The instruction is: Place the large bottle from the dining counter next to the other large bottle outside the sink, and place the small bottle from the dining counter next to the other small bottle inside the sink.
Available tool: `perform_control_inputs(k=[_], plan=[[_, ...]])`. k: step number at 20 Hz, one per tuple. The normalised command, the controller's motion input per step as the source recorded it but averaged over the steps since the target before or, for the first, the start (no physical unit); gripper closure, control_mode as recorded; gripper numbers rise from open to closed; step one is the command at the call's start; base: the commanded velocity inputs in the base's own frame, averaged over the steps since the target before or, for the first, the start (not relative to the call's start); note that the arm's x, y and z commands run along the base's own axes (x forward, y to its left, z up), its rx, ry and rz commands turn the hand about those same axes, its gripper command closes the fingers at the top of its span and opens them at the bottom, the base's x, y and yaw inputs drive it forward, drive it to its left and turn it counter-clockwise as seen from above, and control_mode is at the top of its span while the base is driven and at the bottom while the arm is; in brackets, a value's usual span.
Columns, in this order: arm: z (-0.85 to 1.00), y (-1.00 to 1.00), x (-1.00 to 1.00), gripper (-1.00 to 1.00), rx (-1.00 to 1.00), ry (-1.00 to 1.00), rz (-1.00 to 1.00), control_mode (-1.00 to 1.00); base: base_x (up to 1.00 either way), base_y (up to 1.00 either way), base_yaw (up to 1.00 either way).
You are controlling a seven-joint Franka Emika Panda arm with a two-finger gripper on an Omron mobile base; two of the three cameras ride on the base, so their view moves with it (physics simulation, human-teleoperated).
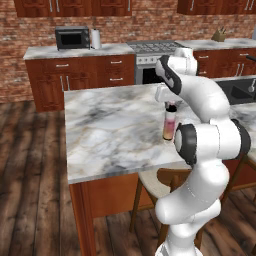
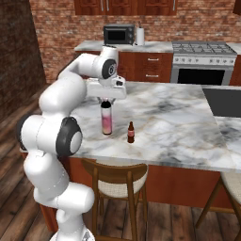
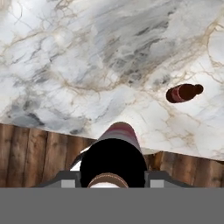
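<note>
The tall bottle with a whitish-to-pink body, yellowish base and small dark cap (image 2: 107, 118) is held upright above the long white-grey marbled table over a red-brown wooden base (image 2: 179, 122), near the edge closest to the robot, and the tiny red-brown bottle with a narrow neck (image 2: 131, 132) stands just beside it, apart from it. Both are the items to be carried off to the sink area, so they are here within easy reach of the arm. The white arm bends over the slab and holds its claw (image 2: 106, 100) straight down on the top of the tall bottle, which suits a grip at the neck for lifting a slender upright thing without tipping it. In the hand view the dark cap sits right between the finger tips, with the pink body falling away below. The claw looks set to a narrow gap around the bottle's top, and the pads press it. The bottle's base appears to hang above the table, so by my judgement the lift has begun.
</note>
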Motion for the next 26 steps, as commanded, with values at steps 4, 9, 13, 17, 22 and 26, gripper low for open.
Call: perform_control_inputs(k=[4, 9, 13, 17, 22, 26], plan=[[0.18, 0.02, -0.97, 1.00, 0.00, 0.00, 0.00, -1.00, 0.00, 0.00, 0.00], [0.27, 0.08, -0.79, 1.00, 0.00, -0.06, 0.00, -1.00, 0.00, 0.00, 0.00], [0.38, 0.21, -0.61, 1.00, 0.00, -0.03, 0.00, -1.00, 0.00, 0.00, 0.00], [0.36, 0.29, -0.25, 1.00, 0.00, -0.01, 0.00, -1.00, 0.00, 0.00, 0.00], [0.15, 0.26, -0.02, 1.00, 0.00, -0.04, 0.00, -1.00, 0.00, 0.00, 0.00], [0.00, 0.08, -0.01, 1.00, 0.00, 0.00, 0.00, -1.00, 0.00, 0.00, 0.00]])
